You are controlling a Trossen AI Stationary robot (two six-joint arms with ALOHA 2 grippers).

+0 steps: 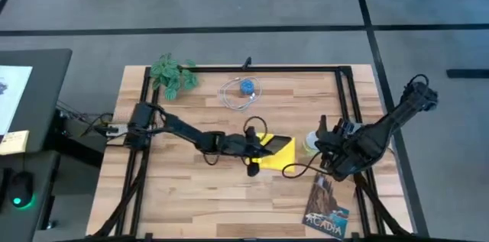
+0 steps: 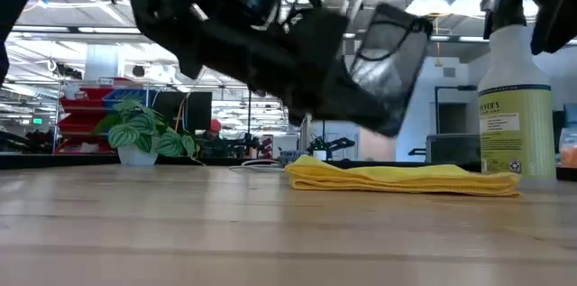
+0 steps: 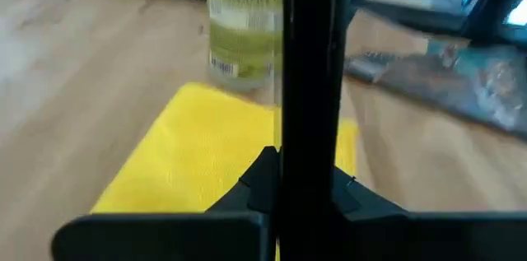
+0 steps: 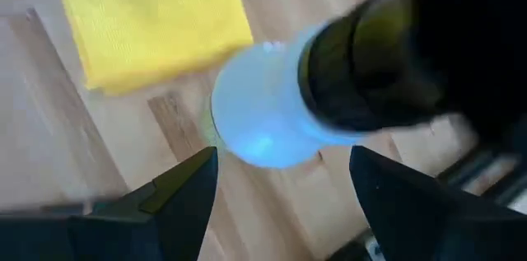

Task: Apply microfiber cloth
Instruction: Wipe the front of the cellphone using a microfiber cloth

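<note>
Taking the microfiber cloth (image 1: pixel 280 151) as landmark: it lies flat and folded on the wooden surface (image 1: pixel 191 188), near its middle. Left of it and reaching over its near edge, the left claw (image 1: pixel 256 145) grips a black smartphone (image 2: pixel 389 51) edge-on, held tilted above the cloth. To do this well, I judge the phone should come down flat onto the yellow fabric. Right of the cloth, the right claw (image 4: pixel 280 191) hangs released over the spray bottle (image 1: pixel 311 143).
</note>
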